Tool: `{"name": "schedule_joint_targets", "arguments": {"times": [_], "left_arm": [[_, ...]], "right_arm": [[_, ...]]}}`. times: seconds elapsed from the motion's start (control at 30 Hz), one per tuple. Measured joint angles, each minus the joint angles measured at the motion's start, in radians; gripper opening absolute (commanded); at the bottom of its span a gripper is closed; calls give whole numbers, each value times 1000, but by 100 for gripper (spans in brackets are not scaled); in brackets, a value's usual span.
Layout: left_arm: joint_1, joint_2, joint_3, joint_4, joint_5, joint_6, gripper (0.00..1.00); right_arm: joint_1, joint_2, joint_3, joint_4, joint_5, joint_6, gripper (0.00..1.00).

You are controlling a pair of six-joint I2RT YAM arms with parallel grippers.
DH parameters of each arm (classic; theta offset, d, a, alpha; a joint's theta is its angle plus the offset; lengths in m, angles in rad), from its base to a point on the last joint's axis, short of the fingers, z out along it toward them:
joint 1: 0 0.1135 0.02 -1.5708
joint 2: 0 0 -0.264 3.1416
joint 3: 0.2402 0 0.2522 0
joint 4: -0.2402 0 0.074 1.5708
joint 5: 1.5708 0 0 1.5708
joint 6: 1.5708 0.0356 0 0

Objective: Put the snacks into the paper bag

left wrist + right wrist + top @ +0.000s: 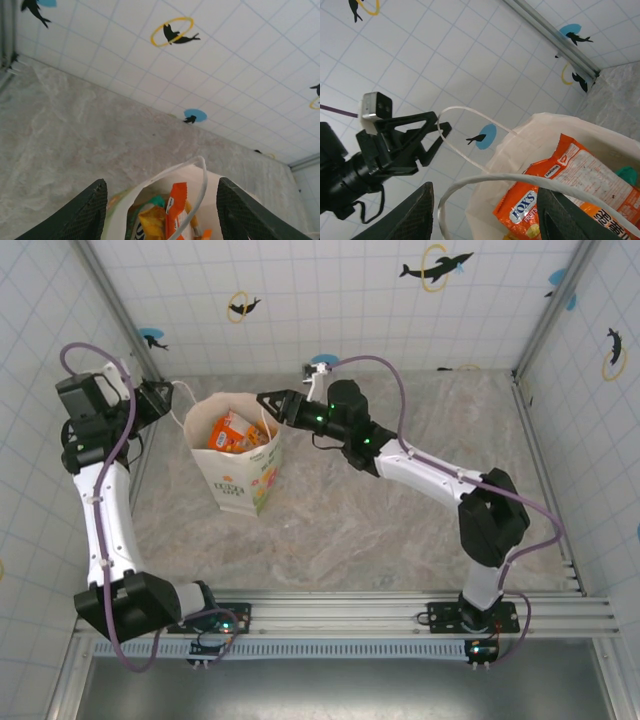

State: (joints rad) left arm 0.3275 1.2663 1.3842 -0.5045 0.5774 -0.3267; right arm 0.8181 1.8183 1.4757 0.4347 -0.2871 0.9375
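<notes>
Toward the back left of the marble table (400,520) we see the white paper bag (240,480) standing upright with its mouth open; the two arms meet it from either side. From above, the left gripper (170,402) sits just beside the bag's left rim and the right gripper (266,401) reaches its right rim; from there we cannot judge how wide either one stands.

The wrist views settle that. The left gripper (161,185) has its jaws partly spread, and the left handle (200,182) arcs up through the gap with neither finger pinching it. The right gripper (486,190) is likewise part open; the right handle (490,176) lies across the space between its fingers, not clamped. The right wrist view also shows us the left gripper (442,122) from the side, fingers parted, the string passing right at its tips; whether it touches them we cannot tell.

The snacks (235,430) lie inside the bag; from above they read as an orange and yellow heap. The right wrist view gives us a large orange packet (565,180); the left wrist view adds a yellow packet (150,220).
</notes>
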Motion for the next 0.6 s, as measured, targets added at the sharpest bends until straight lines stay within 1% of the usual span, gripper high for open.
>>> {"name": "schedule_joint_targets", "arguments": {"times": [0.1,0.23,0.3,0.4,0.5,0.6], "left_arm": [[0,16,-15,22,31,-15,58],[0,23,-18,47,57,-23,48],[0,26,-18,61,72,-25,46],[0,31,-25,79,86,-26,46],[0,32,-37,89,90,-26,49],[0,32,-48,96,93,-26,49]], "right_arm": [[0,21,26,2,-11,20,53],[1,29,43,3,-18,31,51],[3,29,46,3,-17,34,50],[3,29,47,2,-16,37,50],[3,29,48,2,-12,38,49],[3,29,49,2,-5,39,48]]}}
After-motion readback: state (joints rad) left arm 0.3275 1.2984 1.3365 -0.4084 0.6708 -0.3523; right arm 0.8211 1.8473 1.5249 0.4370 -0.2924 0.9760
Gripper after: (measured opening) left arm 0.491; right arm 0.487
